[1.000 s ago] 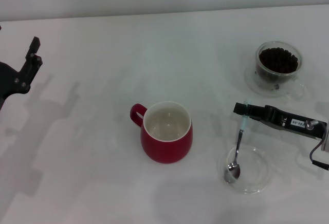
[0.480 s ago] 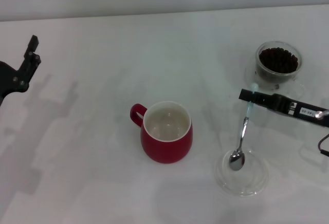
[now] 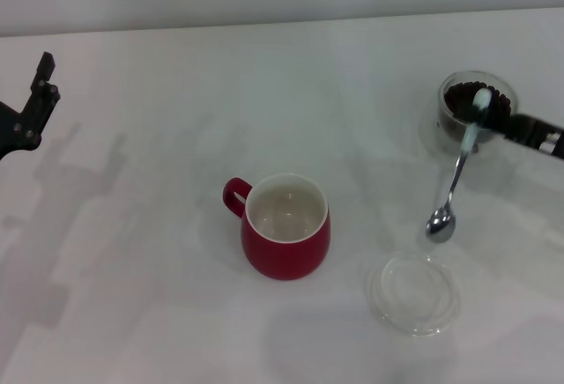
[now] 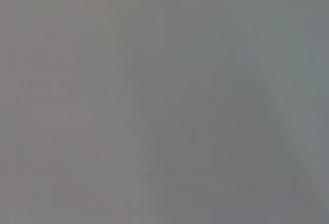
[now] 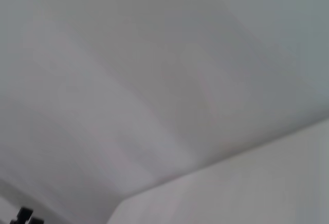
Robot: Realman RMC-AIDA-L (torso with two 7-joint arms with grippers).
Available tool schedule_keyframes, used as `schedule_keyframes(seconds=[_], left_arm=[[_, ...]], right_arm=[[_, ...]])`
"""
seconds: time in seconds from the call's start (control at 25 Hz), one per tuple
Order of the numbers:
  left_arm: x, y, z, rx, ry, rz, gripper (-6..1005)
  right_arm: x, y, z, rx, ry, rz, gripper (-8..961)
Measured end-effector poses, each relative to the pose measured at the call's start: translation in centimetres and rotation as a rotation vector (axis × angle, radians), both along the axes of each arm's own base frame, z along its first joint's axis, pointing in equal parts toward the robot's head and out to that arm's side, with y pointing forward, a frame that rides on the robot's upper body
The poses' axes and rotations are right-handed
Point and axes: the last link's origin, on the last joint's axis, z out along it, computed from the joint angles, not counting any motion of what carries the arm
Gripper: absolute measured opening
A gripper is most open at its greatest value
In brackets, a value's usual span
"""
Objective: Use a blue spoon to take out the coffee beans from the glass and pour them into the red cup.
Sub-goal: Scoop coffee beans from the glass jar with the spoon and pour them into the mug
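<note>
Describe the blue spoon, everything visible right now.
The blue spoon is a small teaspoon with a shiny metal bowl, thin metal neck and pale light-blue handle. The right gripper holds it by the handle end, which shows in front of the glass of coffee beans. It hangs bowl-down and empty, between the glass and the clear dish, touching neither. Neither wrist view shows it.

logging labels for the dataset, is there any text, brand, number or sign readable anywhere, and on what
None can be read now.
Right gripper: a pale patch at the picture's right edge, mostly cut off, nothing legible.
Red cup, glass, blue spoon, clear dish: no printing seen.
Both wrist views: only blank pale surfaces.
</note>
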Motion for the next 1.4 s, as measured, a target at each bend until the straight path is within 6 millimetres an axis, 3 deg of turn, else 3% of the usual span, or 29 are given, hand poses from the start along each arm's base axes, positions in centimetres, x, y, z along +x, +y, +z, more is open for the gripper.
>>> schedule_keyframes(seconds=[0.64, 1.0, 1.4], left_arm=[[-0.4, -1.1, -0.5, 0.000, -0.059, 0.043, 711], [-1.0, -1.7, -0.8, -0.015, -0.070, 0.079, 711], [-1.0, -1.7, -1.1, -0.037, -0.099, 0.091, 712]], right_arm=[[-0.7, 5.2, 4.9, 0.257, -0.166, 0.051, 151], [-0.2, 7.6, 6.1, 0.358, -0.320, 0.031, 152], [0.3, 8.0, 5.7, 0.419, -0.445, 0.055, 152]])
